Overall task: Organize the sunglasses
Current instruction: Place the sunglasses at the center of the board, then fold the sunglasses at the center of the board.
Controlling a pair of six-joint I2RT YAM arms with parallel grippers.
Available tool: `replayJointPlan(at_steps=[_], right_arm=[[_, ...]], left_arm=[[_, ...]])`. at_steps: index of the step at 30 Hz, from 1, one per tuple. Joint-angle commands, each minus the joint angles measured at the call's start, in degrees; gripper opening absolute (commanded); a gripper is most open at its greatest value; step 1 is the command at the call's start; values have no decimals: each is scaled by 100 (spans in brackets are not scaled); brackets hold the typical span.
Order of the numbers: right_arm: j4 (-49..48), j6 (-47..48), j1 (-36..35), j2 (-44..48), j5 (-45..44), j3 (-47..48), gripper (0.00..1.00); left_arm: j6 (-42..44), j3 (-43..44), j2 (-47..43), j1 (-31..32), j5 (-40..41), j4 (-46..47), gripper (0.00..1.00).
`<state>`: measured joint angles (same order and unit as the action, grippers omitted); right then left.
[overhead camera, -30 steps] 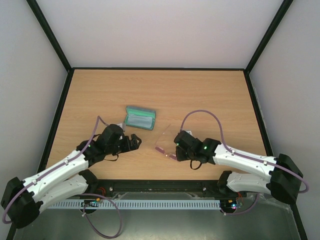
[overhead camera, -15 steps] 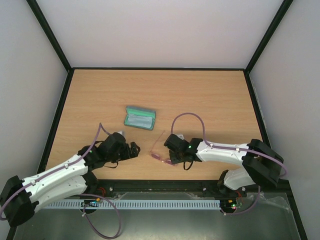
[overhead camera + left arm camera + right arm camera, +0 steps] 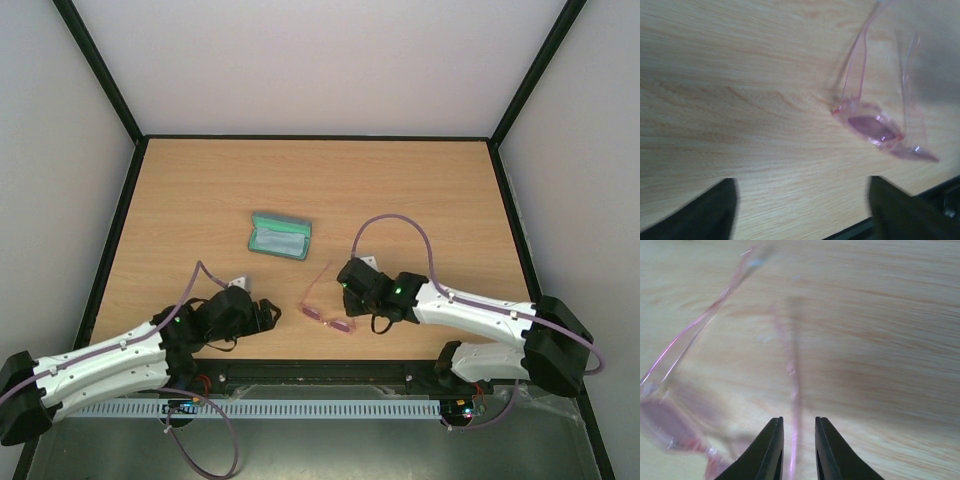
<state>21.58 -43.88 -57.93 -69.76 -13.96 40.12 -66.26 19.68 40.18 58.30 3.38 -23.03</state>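
The sunglasses (image 3: 330, 317), with a thin pink frame and pink lenses, lie on the wooden table near its front edge, between my two grippers. In the left wrist view the sunglasses (image 3: 872, 127) lie ahead and to the right of my left gripper (image 3: 805, 200), which is wide open, empty and low over the wood. My left gripper (image 3: 268, 313) is just left of them. My right gripper (image 3: 346, 292) is just behind them. In the right wrist view its fingers (image 3: 799, 421) are a little apart, and one slim temple (image 3: 792, 385) runs between them without touching either.
A teal oblong case (image 3: 280, 236) lies open behind the glasses, left of centre. The black rail at the table's front edge (image 3: 320, 366) runs just below the glasses. Dark frame edges border the table on the left and right.
The sunglasses have moved a little toward the front edge and turned. My left gripper has drawn back toward the front edge. My right gripper went left, then eased back behind the glasses.
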Motion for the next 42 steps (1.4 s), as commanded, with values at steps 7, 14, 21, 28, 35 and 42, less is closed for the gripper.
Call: replayJointPlan(at_steps=[7,14,21,28,35,42], right_arm=[[-294,505,1177,-837,347,49,9],[-632,677,1151,-1486,792,199,5],[-1086,606,503,-1525,1052,-105,5],[-1679,538,240,-1454,1666,-308,6],[-1545,666,236,-1280,1653,-284,7],[-377,473,261,-334,797,92,14]], left_arm=[[-572,-229,1536,847,64,1559,16],[-341,381,3280,829,4,2552,10],[18,998,4274,559,-56,2840,6],[400,1587,4879,278,-61,2793,2],[582,1896,5247,183,-98,2798,2],[500,1543,4712,173,-8,2627,2]])
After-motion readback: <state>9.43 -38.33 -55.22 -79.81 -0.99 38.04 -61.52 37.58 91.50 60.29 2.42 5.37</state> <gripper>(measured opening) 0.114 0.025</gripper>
